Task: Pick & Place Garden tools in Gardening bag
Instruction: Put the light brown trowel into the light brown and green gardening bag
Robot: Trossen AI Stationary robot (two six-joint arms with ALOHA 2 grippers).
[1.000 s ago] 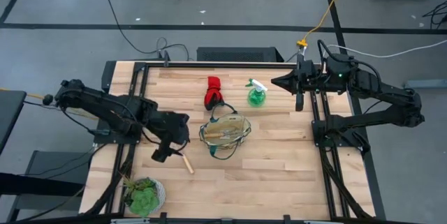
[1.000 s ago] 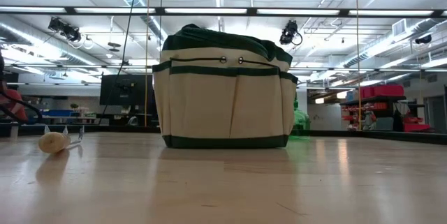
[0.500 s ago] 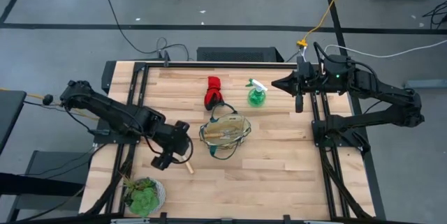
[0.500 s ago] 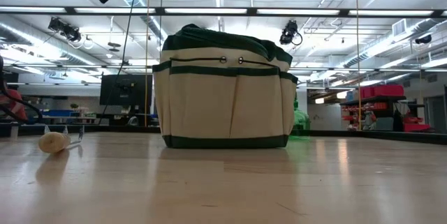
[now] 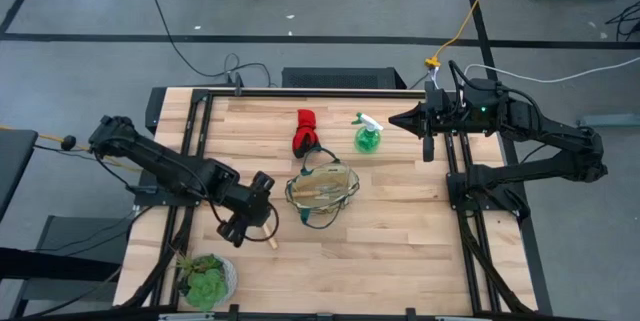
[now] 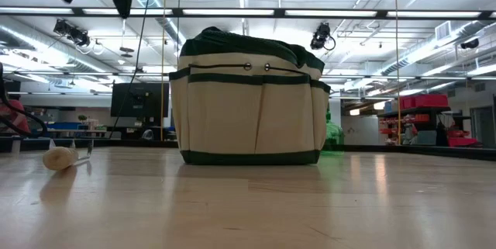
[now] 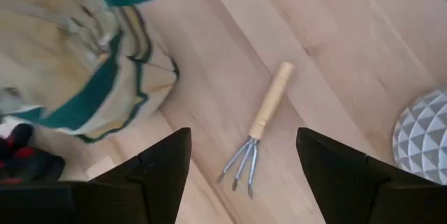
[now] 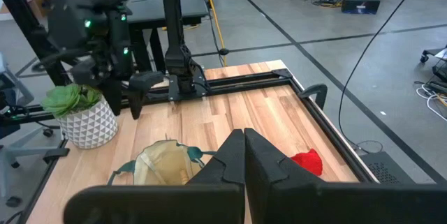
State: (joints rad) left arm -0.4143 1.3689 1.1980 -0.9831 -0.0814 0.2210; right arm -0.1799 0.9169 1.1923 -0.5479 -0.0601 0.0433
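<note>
The left claw (image 7: 243, 161) hung partly open and empty above a small hand rake (image 7: 258, 128), its 2 dark fingers (image 7: 164, 165) standing to either side of the tool without touching it. The rake lay flat on the wooden worktop (image 5: 400, 231), its pale handle and 3 metal prongs in plain sight, just beside the gardening bag (image 5: 322, 192). That tan bag with its dark green rim sat near the middle of the worktop. Behind it lay the red-and-black glove bundle (image 5: 305, 131), with the green spray bottle (image 5: 367, 136) near it. A leafy plant in a white pot (image 5: 207, 278) stood at the worktop's near-left corner. The right claw (image 5: 397, 118) waited shut and empty over the far-right side.
</note>
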